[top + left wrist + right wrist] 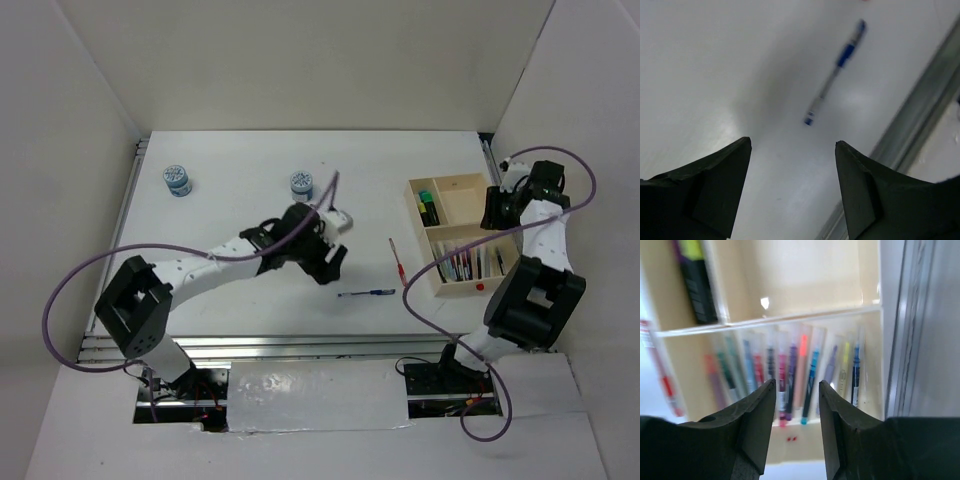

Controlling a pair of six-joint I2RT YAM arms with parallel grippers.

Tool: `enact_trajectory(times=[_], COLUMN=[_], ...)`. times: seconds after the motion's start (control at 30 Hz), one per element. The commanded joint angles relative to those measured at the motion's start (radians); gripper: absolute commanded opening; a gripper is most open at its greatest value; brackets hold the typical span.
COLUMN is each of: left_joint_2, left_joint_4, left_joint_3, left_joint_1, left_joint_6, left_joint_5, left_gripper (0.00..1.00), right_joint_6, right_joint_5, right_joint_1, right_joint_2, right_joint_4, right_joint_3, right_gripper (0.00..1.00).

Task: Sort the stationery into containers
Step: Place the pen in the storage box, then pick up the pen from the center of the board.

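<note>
Two pens lie loose on the surface. The blue pen [835, 70] is toward the near edge, just right of my left gripper [792, 145]. The red pen [397, 262] lies between it and the tray [468, 197].

Left gripper: jaws spread wide, empty, blue pen ahead of the tips, not between them.

Right gripper [796, 385]: hovers over the tray's pen compartment, jaws slightly parted, holding nothing.

Judgement: the blue pen is light, rigid and smooth, so it is apt to roll or skid. I would pinch it mid-barrel, jaws across its axis, with modest force.
</note>
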Motion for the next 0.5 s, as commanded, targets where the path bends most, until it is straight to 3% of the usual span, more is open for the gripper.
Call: enact_trajectory(times=[0.0,0.03,0.13,0.47], left_joint_2=[-0.022,-0.012,0.014,0.172], left_joint_4=[-0.002,-0.002,-0.002,-0.064], left_joint_3=[-0.036,-0.052,-0.061,0.095], left_joint_1=[-0.159,-0.228,-0.282,-0.293], left_joint_6=[0.289,0.352,0.401,0.578], left_joint_5=[0.058,0.050,0.068,0.011], left_gripper=[0.80,0.79,0.78,0.71], right_joint_6=[0.058,0.068,0.102,0.115], right_joint_5=[-0.141,-0.180,-0.220,-0.354], right_joint_1=[0.007,0.009,0.007,0.003], right_joint_2=[-0.137,-0.169,-0.227,-0.361], right_joint_4=[-0.094,-0.111,-0.134,-0.196], right_joint_3=[0.080,0.081,0.075,0.034], right_gripper=[0.47,0.47,0.47,0.47])
